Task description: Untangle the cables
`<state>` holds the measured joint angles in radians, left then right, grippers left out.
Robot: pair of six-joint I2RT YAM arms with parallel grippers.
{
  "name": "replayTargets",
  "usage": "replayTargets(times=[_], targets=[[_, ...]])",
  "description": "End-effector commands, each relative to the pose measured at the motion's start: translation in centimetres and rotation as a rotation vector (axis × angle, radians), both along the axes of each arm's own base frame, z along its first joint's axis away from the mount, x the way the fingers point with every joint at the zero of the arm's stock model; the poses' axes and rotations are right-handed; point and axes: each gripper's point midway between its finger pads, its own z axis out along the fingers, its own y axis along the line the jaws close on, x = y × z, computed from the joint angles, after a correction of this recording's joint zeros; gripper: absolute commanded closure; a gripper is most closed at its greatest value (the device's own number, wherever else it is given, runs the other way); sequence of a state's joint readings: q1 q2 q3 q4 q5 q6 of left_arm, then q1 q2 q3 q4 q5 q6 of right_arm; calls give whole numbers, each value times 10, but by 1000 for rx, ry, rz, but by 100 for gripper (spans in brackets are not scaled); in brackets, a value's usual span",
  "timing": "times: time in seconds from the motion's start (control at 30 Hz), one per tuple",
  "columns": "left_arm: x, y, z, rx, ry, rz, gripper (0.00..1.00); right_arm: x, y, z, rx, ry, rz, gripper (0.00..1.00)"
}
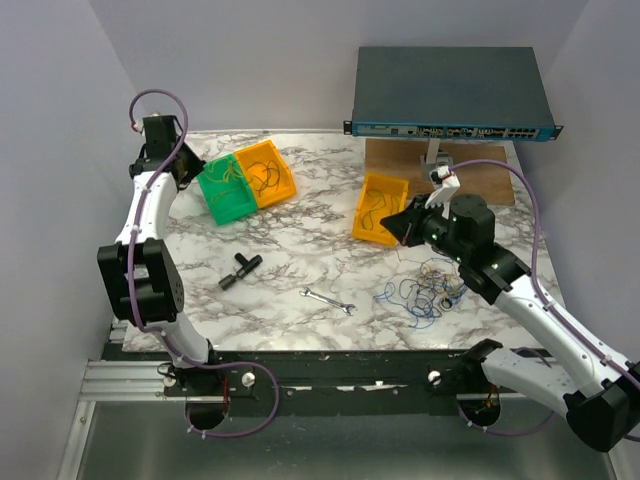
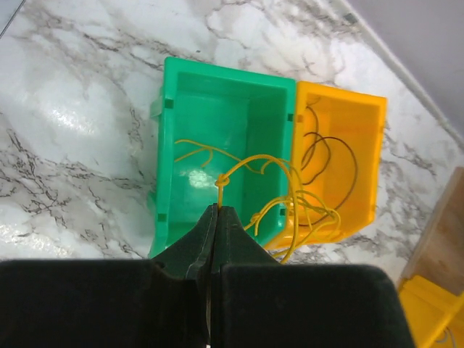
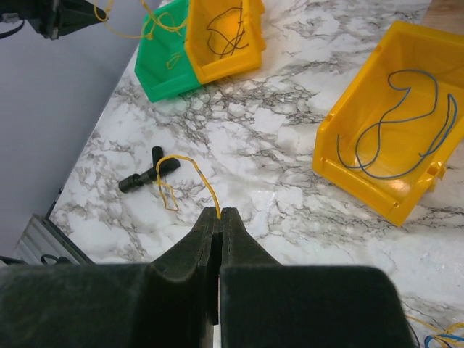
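The cable tangle point(image 1: 430, 293) of thin blue, yellow and brown strands lies on the marble table point(image 1: 300, 250) at the right, and its edge shows in the right wrist view point(image 3: 438, 336). My left gripper point(image 2: 217, 209) point(image 1: 190, 172) is shut on a yellow wire point(image 2: 279, 163) that loops over the green bin point(image 2: 188, 109) and the orange bin point(image 2: 362, 138). My right gripper point(image 3: 220, 212) point(image 1: 397, 222) is shut on a yellow-orange wire point(image 3: 190, 161) held above the table, left of the yellow bin point(image 3: 348, 156), which holds a blue wire point(image 3: 391, 123).
The orange bin holds a dark wire point(image 2: 326, 145). A black T-shaped part point(image 1: 240, 270) and a silver wrench point(image 1: 328, 301) lie mid-table. A network switch point(image 1: 450, 95) on a wooden block point(image 1: 480, 175) stands at the back right. White walls enclose the table.
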<state>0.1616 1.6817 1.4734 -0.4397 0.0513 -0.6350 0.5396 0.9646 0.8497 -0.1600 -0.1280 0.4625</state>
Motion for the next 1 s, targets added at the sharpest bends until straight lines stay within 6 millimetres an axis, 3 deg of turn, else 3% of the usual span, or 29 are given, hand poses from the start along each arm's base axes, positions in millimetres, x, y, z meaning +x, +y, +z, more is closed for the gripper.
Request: replayTargets(times=[0.0,0.1,0.23,0.47,0.63,0.8,0.97], targets=[[-9,20,-37,104,217,143,100,-5,-4,-5,-17,5,2,99],[-15,29,-50,201,332,189,100,-6,-4,-8,-23,9,3,99],[-15,30,-52,286,350,185,100,-5,-6,-10,-38,6,-1,99],[-5,8,-65,377,425,71,100,-5,-8,-15,-51,7,-4,99],[12,-14,-94,319,506,-85,100,-6,-7,-17,-51,11,1,99],[29,-17,-101,308,516,-120,99,-9,-9,-17,-47,12,0,99],[32,-20,-100,292,510,-147,92,-11,-11,-18,-53,12,-6,99]])
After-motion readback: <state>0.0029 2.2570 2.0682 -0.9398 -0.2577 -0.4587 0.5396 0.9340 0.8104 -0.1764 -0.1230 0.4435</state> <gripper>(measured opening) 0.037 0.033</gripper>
